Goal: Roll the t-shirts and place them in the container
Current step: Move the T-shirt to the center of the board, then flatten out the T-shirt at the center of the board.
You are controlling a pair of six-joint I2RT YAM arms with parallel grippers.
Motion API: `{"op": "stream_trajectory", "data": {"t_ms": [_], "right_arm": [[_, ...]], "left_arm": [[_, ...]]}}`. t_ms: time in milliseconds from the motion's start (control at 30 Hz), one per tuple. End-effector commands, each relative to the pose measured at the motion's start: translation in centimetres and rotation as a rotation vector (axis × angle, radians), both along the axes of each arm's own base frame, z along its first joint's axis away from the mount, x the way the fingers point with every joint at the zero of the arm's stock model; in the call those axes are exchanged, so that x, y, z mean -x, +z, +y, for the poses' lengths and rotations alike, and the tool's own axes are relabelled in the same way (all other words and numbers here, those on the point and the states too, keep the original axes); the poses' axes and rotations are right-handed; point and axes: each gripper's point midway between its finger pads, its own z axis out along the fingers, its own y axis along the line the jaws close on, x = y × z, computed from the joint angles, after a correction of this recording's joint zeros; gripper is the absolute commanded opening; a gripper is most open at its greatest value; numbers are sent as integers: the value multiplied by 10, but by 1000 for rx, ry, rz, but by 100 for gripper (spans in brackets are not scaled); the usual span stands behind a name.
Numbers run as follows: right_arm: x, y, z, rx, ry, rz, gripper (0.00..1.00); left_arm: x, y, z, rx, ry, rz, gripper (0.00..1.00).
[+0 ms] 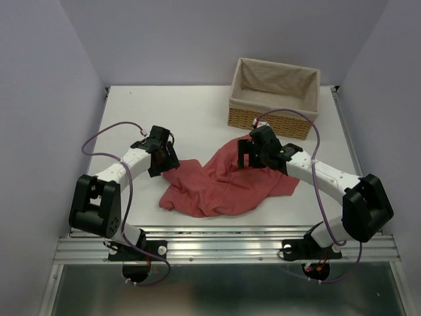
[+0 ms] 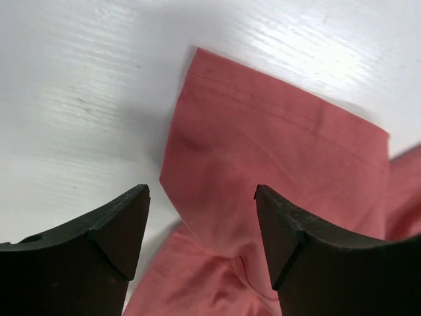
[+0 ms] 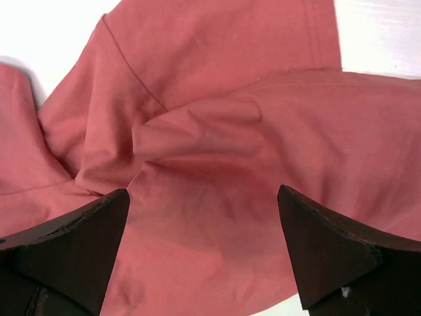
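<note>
Top external view: a salmon-red t-shirt (image 1: 220,191) lies crumpled on the near middle of a white table (image 1: 184,112). The left gripper (image 1: 164,161) sits over the shirt's left edge, jaws apart, gripping nothing. The right gripper (image 1: 251,155) sits over the shirt's far right part, jaws spread wide above a raised fold, holding nothing. Just beyond the shirt, far right, stands a cloth-lined wicker basket (image 1: 270,117).

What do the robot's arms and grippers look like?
The left arm and right arm match: white tube-like links between chunky black joints, with a thin purple cable looping along each. The left gripper and right gripper are black, each with two thick, matte, wedge-shaped fingers. Small white markings show on the right arm's black wrist.
</note>
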Motion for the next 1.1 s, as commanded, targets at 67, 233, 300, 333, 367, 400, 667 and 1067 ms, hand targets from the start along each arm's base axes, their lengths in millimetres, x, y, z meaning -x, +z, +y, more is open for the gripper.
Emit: {"op": "stream_trajectory", "data": {"t_ms": [67,233,300,333,367,400,667,1067], "right_arm": [[-13,24,-4,-25,-58,-80,100],[-14,34,-10,-25,-88,-111,100],[-16,39,-11,-30,-103,-126,100],[-18,42,-15,-25,-125,-138,100],[-18,47,-16,-31,-137,-151,100],[-20,51,-18,-34,-149,-164,100],[-28,92,-33,-76,-267,-276,100],[-28,132,-88,-139,-513,-410,100]], "left_arm": [[9,-39,0,7,53,65,69],[-2,-34,-5,19,38,42,0],[-13,-17,2,-17,49,-2,0],[-18,1,7,-35,47,-40,0],[-33,26,10,-47,60,-107,0],[-37,43,22,-87,88,-139,0],[-89,284,75,-75,167,-679,0],[-34,329,-106,385,-385,-779,0]]}}
